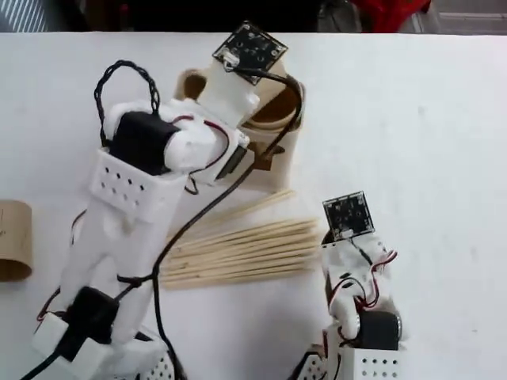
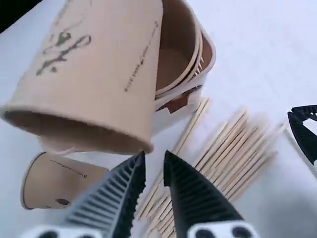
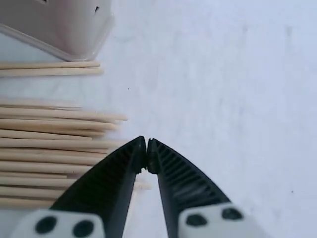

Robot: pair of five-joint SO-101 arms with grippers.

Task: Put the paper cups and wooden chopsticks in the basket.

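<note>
A tan basket (image 1: pixel 279 150) stands at the back middle of the table with nested paper cups (image 2: pixel 173 59) in it. One more paper cup (image 2: pixel 89 64) lies tilted across the basket's rim, mouth toward my left gripper (image 2: pixel 153 158). That gripper is open by a narrow gap just off the cup's rim, with nothing seen between its fingers. A pile of wooden chopsticks (image 1: pixel 238 249) lies in front of the basket. My right gripper (image 3: pixel 147 142) is shut and empty over the ends of the chopsticks (image 3: pixel 54 148). Another paper cup (image 1: pixel 12 237) lies on its side at the far left.
A paper cup (image 2: pixel 54 186) lies on its side on the table beside the basket. The basket's corner (image 3: pixel 64 29) sits beyond the chopsticks. The left arm (image 1: pixel 135 182) stretches across the table's left half, its black cable (image 1: pixel 198 214) looping over the chopsticks. White table (image 1: pixel 428 119) spreads out to the right.
</note>
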